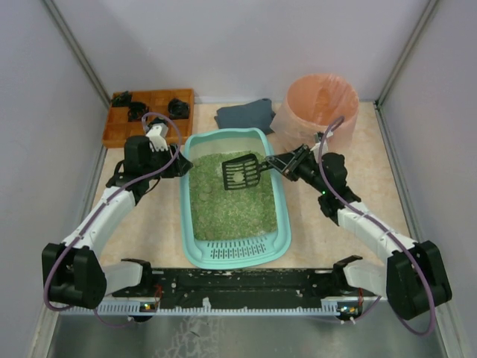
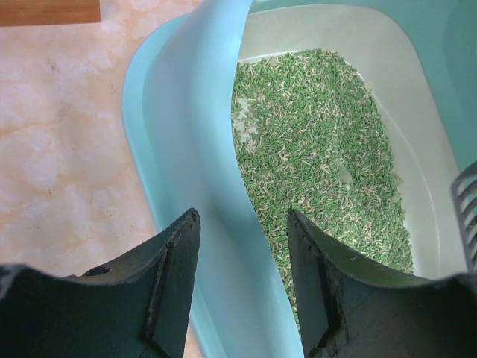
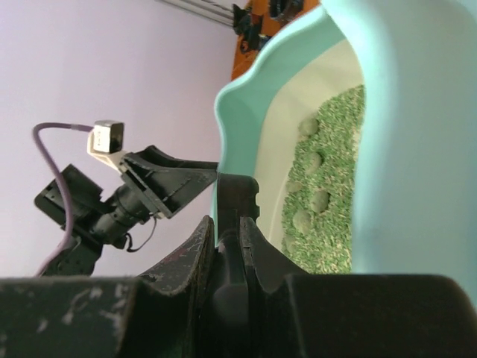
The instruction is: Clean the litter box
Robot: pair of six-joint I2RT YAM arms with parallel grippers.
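Sitting mid-table with its grille end toward the near edge, the litter box point(image 1: 235, 259) is lying between the two arms. Green litter point(image 1: 235, 205) is covering its floor and a few rounded clumps point(image 3: 320, 200) are showing in it. A black slotted scoop point(image 1: 242, 173) is hanging over the litter near the far end. The green inside it may be a load or only litter seen through the slots; I cannot tell which. The right gripper point(image 1: 282, 162) is reaching in over the right wall, clamped tight on the scoop's handle, probably so the blade can sift and then swing to the bin point(image 1: 298, 119) waiting at the far right corner. The left gripper point(image 1: 179, 160) is straddling the box's left wall near the far left corner. Its fingers point(image 2: 175, 276) are standing partway apart, one outside and one over the litter, with the rim between them. It is not pinching the rim. A wooden tray point(image 1: 123, 130) is resting at the far left corner of the table point(image 1: 149, 224), and a dark cloth point(image 1: 244, 113) is lying at the far edge just beyond the box.
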